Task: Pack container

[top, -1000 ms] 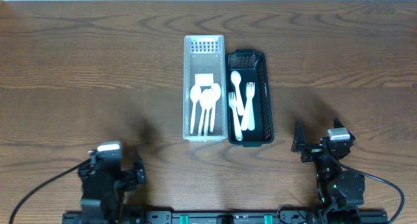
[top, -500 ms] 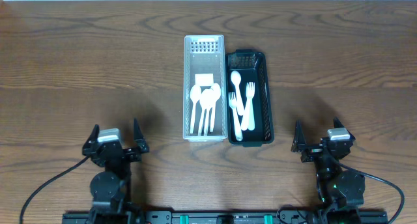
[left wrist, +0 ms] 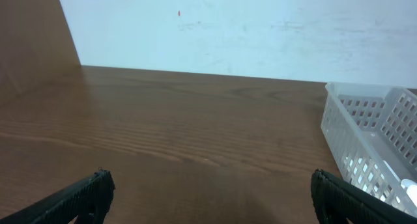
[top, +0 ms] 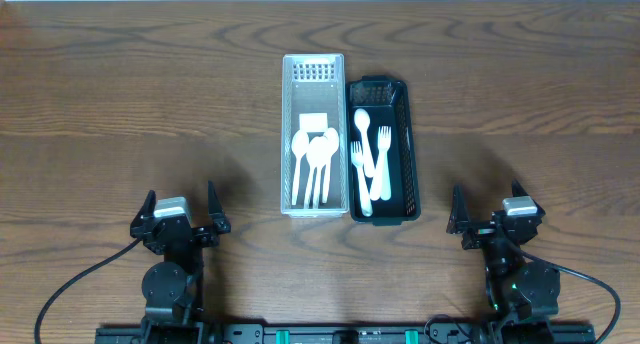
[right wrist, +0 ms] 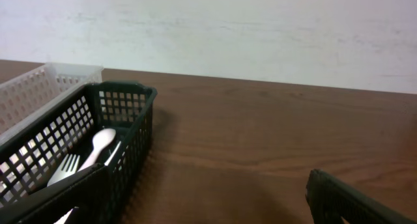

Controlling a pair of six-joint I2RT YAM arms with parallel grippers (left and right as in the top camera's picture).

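Near front of worktop (top: 110, 114), left hand (top: 180, 206) & right hand (top: 486, 208) sit wide open, empty; cutlery (top: 318, 152) all in white basket (top: 313, 62) & black basket (top: 378, 84), so looks packed, nxt nothing to grab.

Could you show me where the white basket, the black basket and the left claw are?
white basket (top: 313, 72): overhead view, bare slotted far end of its floor.
black basket (top: 378, 92): overhead view, bare far end of its floor.
left claw (top: 180, 192): overhead view, midway between its two fingertips.
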